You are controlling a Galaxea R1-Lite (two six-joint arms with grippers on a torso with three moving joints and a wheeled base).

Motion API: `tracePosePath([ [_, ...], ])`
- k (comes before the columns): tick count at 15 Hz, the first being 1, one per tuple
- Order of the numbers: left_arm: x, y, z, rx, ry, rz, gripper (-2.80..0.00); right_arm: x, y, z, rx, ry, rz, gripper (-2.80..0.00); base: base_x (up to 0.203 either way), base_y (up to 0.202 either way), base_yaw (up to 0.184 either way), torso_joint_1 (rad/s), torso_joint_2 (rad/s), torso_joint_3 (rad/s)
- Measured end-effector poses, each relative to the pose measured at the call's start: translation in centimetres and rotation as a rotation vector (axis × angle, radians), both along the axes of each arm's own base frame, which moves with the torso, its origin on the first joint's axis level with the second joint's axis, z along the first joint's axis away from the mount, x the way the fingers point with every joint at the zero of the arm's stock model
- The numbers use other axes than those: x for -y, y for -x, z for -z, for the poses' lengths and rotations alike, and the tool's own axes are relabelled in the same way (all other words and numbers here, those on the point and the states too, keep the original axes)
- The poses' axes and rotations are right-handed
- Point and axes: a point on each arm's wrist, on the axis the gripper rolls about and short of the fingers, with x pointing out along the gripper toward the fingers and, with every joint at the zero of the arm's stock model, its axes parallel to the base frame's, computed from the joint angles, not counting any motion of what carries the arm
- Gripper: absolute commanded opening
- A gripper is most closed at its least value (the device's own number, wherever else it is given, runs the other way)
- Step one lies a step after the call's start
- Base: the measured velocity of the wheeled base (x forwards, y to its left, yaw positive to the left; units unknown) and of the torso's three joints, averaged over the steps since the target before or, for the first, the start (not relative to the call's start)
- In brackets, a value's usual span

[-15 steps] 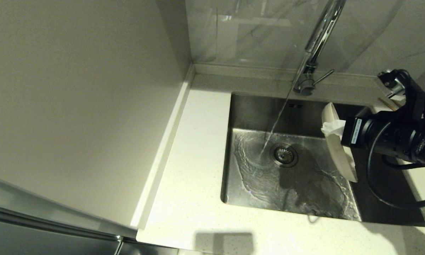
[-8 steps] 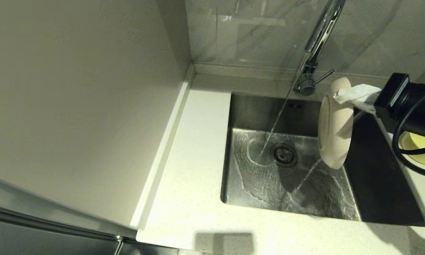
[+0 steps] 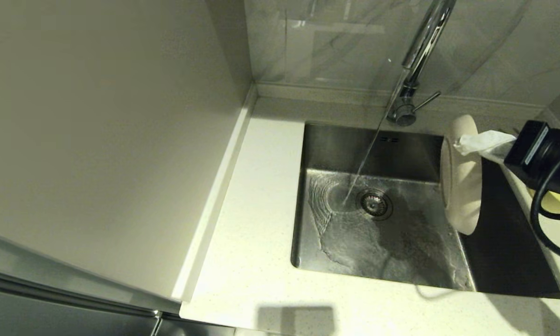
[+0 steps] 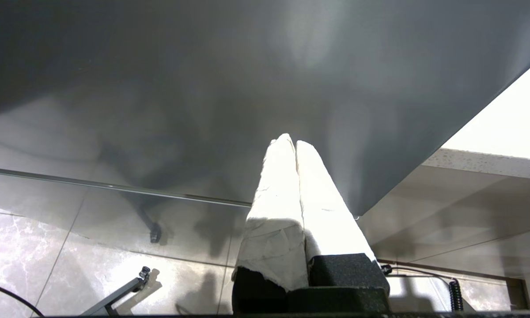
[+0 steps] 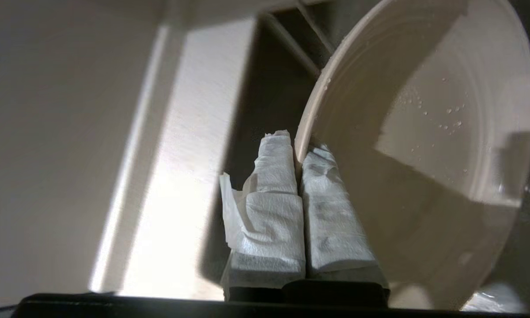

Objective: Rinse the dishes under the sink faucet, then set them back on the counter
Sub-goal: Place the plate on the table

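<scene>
My right gripper is shut on the upper rim of the cream-white plate, which hangs on edge over the right part of the steel sink. The wrist view shows the paper-wrapped fingers pinching the wet plate rim. Water runs from the chrome faucet onto the sink floor, left of the drain strainer. A sliver of the yellow-green bowl shows behind the right arm on the counter. The chopsticks are out of view. My left gripper is shut on nothing, parked above counter level.
A beige cabinet side stands along the left of the counter. The grey marbled wall rises behind the faucet. The faucet lever sticks out to the right.
The right arm lifted the upright plate a little, shed its water into the sink, then drew it slightly rightward. The bowl came into sight.
</scene>
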Motion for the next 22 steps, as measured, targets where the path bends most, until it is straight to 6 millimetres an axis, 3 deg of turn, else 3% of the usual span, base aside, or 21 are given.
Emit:
tracePosePath([
  [2, 0.0, 0.0, 0.0, 0.000, 0.000, 0.000, -2.80, 0.4, 0.5, 0.9, -0.032, 0.108, 0.007, -2.80, 0.000, 0.000, 0.000, 0.000, 0.00, 0.000],
  [5, 0.0, 0.0, 0.0, 0.000, 0.000, 0.000, -2.80, 1.1, 1.9, 2.2, -0.057, 0.410, 0.014, -2.80, 0.000, 0.000, 0.000, 0.000, 0.00, 0.000],
  [10, 0.0, 0.0, 0.0, 0.000, 0.000, 0.000, -2.80, 2.5, 6.9, 4.4, -0.068, 0.747, -0.016, -2.80, 0.000, 0.000, 0.000, 0.000, 0.00, 0.000],
  [14, 0.0, 0.0, 0.0, 0.000, 0.000, 0.000, -2.80, 4.1, 11.0, 7.5, -0.347, 0.860, 0.023, -2.80, 0.000, 0.000, 0.000, 0.000, 0.00, 0.000],
  [22, 0.0, 0.0, 0.0, 0.000, 0.000, 0.001, -2.80, 6.1, 12.9, 12.1, -0.612, 0.925, 0.199, -2.80, 0.000, 0.000, 0.000, 0.000, 0.00, 0.000],
])
